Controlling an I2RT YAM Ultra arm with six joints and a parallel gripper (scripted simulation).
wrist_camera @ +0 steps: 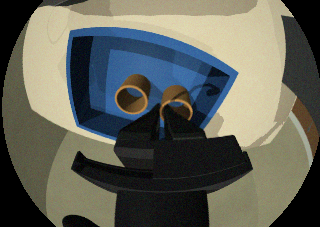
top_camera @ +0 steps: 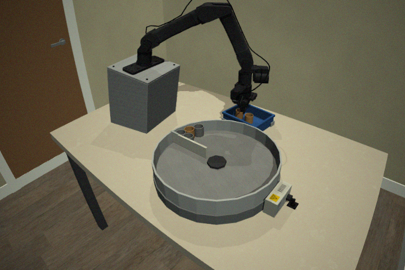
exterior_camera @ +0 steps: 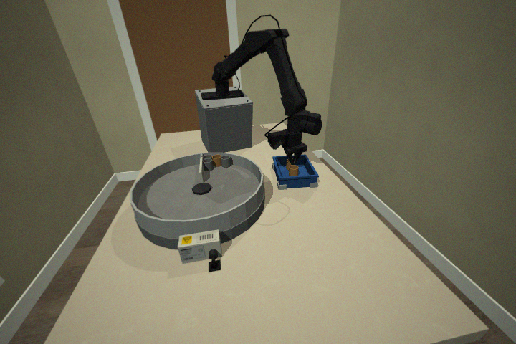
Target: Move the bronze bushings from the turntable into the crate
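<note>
Bushing in the grip at the crate

Two bronze bushings are in the blue crate [top_camera: 266, 124] [exterior_camera: 301, 182] [wrist_camera: 150, 33], and the black gripper [top_camera: 243, 109] [exterior_camera: 294, 160] [wrist_camera: 163, 106] is pressed together on one of them. Look at the wrist view: the fingertips straddle the rim of the pinched bushing [top_camera: 238, 114] [exterior_camera: 288, 165] [wrist_camera: 176, 93], one tip inside its bore, one outside. Whether its base touches the crate floor, I can't tell. Beside it, a little apart, the free bushing [top_camera: 248, 120] [exterior_camera: 293, 172] [wrist_camera: 137, 82] stands upright.

And the crate sits level near the table's long wall-side edge, pale corner guides [top_camera: 272, 123] [exterior_camera: 282, 186] at its visible corners.

Next door on the turntable [top_camera: 209, 206] [exterior_camera: 185, 226] — one more bronze bushing [top_camera: 189, 131] [exterior_camera: 216, 160] at the edge toward the pedestal, bunched with three steel bushings [top_camera: 198, 130] [exterior_camera: 226, 161] beside the pale divider [top_camera: 190, 143] [exterior_camera: 201, 168]. Dark hub [top_camera: 216, 162] [exterior_camera: 201, 188] in the middle.

Further out, the grey pedestal [top_camera: 128, 95] [exterior_camera: 228, 127] carries the arm [top_camera: 238, 41] [exterior_camera: 284, 72] at one short end of the table [top_camera: 330, 190] [exterior_camera: 307, 275] — and on the turntable's opposite side sits a white box [top_camera: 273, 208] [exterior_camera: 200, 252] with a yellow warning label.
</note>
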